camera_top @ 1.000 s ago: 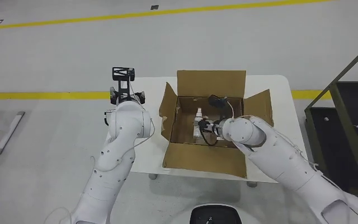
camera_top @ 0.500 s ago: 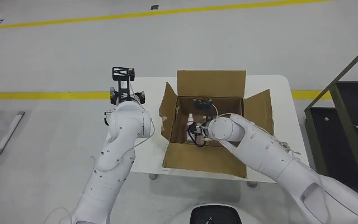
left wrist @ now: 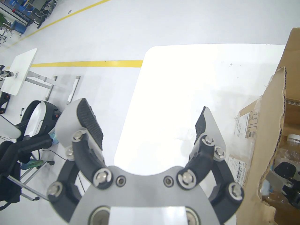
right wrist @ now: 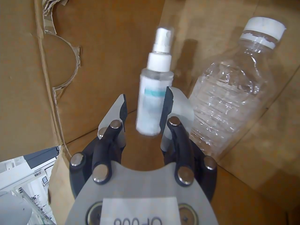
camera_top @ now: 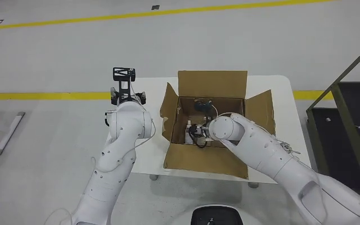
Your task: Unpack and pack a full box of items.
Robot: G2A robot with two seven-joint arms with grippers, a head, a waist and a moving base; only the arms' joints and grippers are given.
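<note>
My right gripper [right wrist: 145, 97], jaws spread, straddles a small clear plastic spray bottle [right wrist: 153, 83] in the brown cardboard box's [right wrist: 105, 36] near-left corner; it looks light and slippery, so I'd pinch its labelled body.

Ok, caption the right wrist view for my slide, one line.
Inside the cardboard box, the right tool brackets a small spray bottle, not closed on it, beside a clear plastic bottle.

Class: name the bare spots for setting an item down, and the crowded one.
Bare: the table between the left gripper and the cardboard box; the box floor on the box's right side. Crowded: spray bottle, water bottle and right gripper together.
</note>
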